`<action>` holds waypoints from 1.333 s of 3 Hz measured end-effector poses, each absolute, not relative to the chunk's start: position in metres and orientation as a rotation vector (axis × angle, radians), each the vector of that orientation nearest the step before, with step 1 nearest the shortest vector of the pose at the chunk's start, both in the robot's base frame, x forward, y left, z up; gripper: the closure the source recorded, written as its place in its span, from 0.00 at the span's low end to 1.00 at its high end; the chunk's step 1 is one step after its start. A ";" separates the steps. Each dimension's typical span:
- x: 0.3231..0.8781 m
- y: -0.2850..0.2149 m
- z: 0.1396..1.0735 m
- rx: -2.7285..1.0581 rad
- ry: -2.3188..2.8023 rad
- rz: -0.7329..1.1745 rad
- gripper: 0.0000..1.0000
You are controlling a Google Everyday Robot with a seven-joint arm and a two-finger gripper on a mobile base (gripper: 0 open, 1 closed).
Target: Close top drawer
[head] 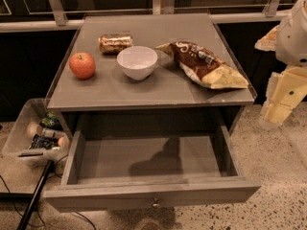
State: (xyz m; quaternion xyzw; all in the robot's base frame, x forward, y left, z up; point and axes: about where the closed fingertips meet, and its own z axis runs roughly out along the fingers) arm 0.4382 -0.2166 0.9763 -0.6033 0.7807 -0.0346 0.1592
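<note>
Hanging off beside the table, the gripper is sitting well apart from the top drawer, which is standing pulled well out.
The gripper is spread wide open. It's just dangling near the table's front corner on the picture's right, apart from it. The drawer is sticking out below and to the picture-left of the gripper, with its little round knob facing the camera at the middle of the front. Up on the tabletop, going away from the gripper: a chip bag is lying nearest, then a white bowl, a can lying on its side just behind the bowl, and a red apple sitting farthest. A clear bin of odds and ends is sitting low on the far side of the drawer from the gripper.
</note>
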 end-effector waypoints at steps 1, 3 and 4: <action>0.438 -0.216 0.977 -1.721 2.228 -0.105 0.00; 0.415 -0.211 0.947 -1.678 2.169 0.027 0.42; 0.393 -0.215 0.931 -1.595 2.119 0.128 0.65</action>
